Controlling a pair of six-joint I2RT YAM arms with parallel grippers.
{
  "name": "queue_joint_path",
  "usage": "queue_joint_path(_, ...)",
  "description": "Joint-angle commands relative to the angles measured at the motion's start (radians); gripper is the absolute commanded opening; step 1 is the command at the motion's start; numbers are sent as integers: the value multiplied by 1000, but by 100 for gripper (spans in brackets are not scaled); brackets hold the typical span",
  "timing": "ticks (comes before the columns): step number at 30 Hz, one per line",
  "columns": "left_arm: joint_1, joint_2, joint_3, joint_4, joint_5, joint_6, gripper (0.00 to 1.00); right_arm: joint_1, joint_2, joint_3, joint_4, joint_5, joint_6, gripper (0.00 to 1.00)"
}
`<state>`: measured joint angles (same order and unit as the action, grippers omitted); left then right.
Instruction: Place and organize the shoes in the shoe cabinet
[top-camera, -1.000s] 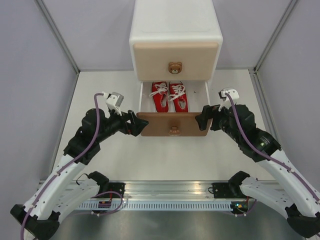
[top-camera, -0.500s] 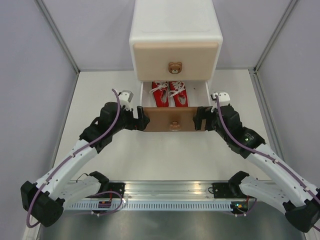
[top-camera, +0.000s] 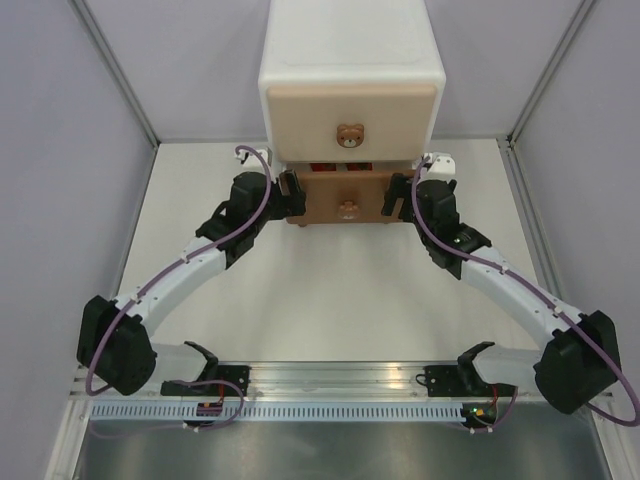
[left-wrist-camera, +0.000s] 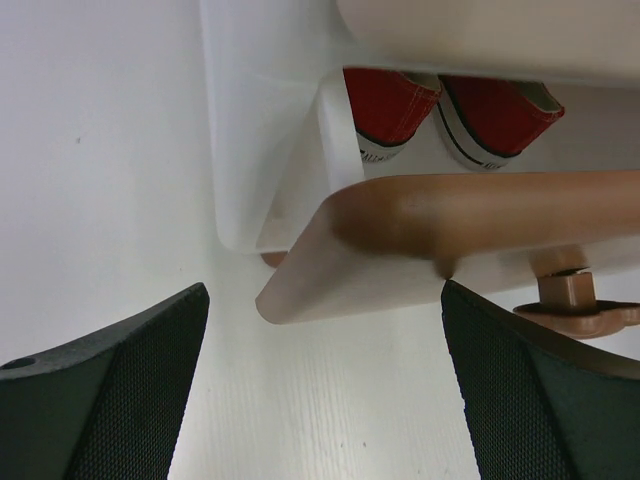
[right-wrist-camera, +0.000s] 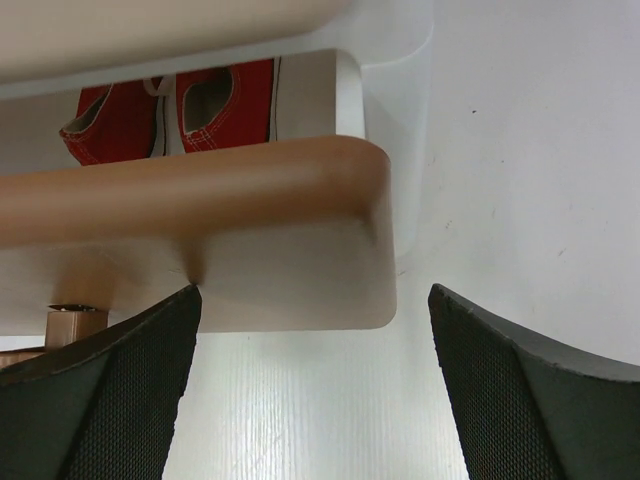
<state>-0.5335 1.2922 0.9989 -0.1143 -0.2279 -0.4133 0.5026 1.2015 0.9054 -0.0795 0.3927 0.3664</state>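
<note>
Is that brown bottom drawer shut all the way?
Not quite. The brown drawer front stands out from the cabinet, and the red shoes show through the gap behind it.

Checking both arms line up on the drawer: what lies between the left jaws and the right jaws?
The brown drawer front with its bear knob, one set of open jaws at each end; the top view shows it.

A white worktop (top-camera: 330, 300) is lying beneath the scene, showing a faint wood grain in the wrist views. Pale grey panels (top-camera: 60, 150) are closing it in on the left, right and back, with slim metal struts (top-camera: 115, 75) slanting along their corners. A silver rail (top-camera: 330, 378) is running along the near edge, with a white slotted strip (top-camera: 330, 410) just beside it.
</note>
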Motion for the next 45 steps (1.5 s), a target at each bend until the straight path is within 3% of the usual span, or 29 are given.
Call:
queue_joint_path(1, 23, 53, 79, 145, -105, -73, 100, -30, 50, 69, 147, 54, 57, 98)
queue_joint_path(7, 38, 93, 84, 223, -171, -143, 100, -55, 101, 90, 211, 66, 104, 98)
queue_joint_path(19, 40, 85, 67, 232, -145, -159, 100, -85, 83, 106, 153, 55, 123, 98)
queue_joint_path(26, 40, -114, -14, 124, -119, -75, 100, -85, -66, 101, -18, 67, 72, 98)
queue_joint_path(35, 40, -456, -60, -223, -117, 135, 100, -85, -316, 112, -273, 135, -38, 98)
queue_joint_path(45, 40, -896, -106, -510, -185, 148, 100, -87, -649, 81, -424, 192, -93, 98)
